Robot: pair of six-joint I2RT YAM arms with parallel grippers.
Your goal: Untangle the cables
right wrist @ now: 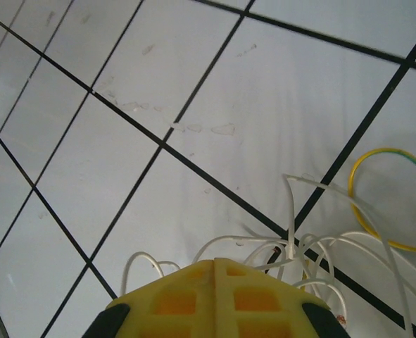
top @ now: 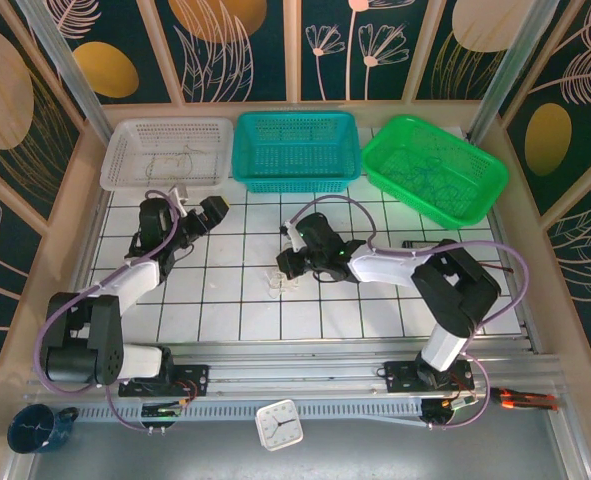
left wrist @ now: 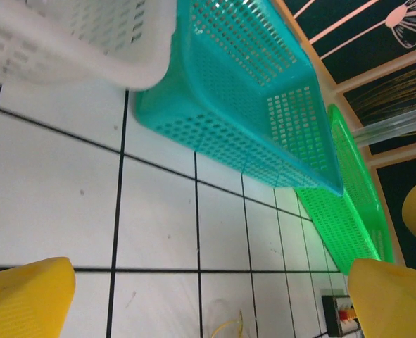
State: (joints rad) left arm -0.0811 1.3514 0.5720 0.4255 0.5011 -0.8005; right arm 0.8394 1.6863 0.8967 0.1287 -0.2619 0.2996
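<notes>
The right gripper (right wrist: 215, 271) is closed, its 2 yellow fingers pressed flat together right at the cables (right wrist: 292, 246). Whitish loops spring out from just behind the fingertips on both sides; whether a strand is pinched between them cannot be told. The tangle lies on the white, black-gridded worktop (top: 325, 320), near its middle and just in front of the right arm's wrist. It is a small, loose bunch of thin whitish wires arching over one another, with 1 strand rising straight up and a yellow loop with a green tinge lying flat beside it to the right, crossed by 2 whitish strands.

The left gripper (left wrist: 211, 271) is wide open above bare tiles, well apart from the tangle, its fingers at the lower corners of the left wrist view.

3 baskets stand in a row along the far edge: a white basket (top: 165, 183), a teal basket (top: 295, 182) touching it, and a green basket (top: 405, 195) set at an angle. Thin strands lie in the white one and darker ones in the green one. On the near rail sit a small clock (top: 278, 424) and a blue mug (top: 35, 428).
</notes>
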